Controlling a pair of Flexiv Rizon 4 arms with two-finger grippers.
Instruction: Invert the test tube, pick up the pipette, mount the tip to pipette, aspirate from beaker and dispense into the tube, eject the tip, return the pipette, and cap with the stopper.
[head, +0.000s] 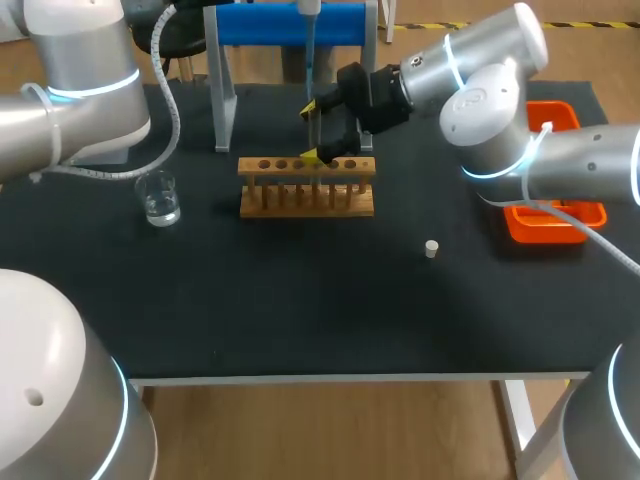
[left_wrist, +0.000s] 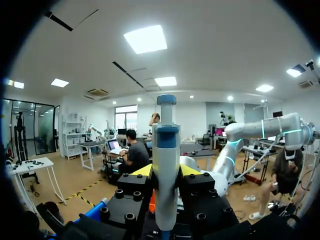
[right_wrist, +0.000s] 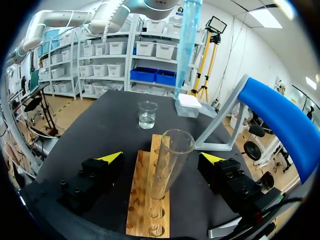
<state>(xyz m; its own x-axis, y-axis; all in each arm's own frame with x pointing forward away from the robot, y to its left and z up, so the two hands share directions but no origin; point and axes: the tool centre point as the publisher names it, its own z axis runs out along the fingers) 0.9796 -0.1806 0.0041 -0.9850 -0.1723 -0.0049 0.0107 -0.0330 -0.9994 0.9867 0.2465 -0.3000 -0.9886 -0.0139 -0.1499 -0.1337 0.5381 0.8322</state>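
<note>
A clear test tube (right_wrist: 167, 165) stands upright, mouth up, in the wooden rack (right_wrist: 145, 210). My right gripper (right_wrist: 161, 157) is open, one finger on each side of the tube and both apart from it. In the head view it (head: 314, 132) sits over the rack (head: 306, 190). In the left wrist view my left gripper (left_wrist: 166, 172) is shut on the pipette (left_wrist: 166, 150). The pipette (head: 308, 50) hangs upright above the rack's far side. The beaker (head: 159, 198) holds clear liquid. The small white stopper (head: 431, 249) lies on the mat.
An orange tray (head: 555, 215) sits under my right arm at the right edge. The blue-topped pipette stand (head: 290, 25) rises behind the rack, and a small white box (right_wrist: 189, 106) lies near its foot.
</note>
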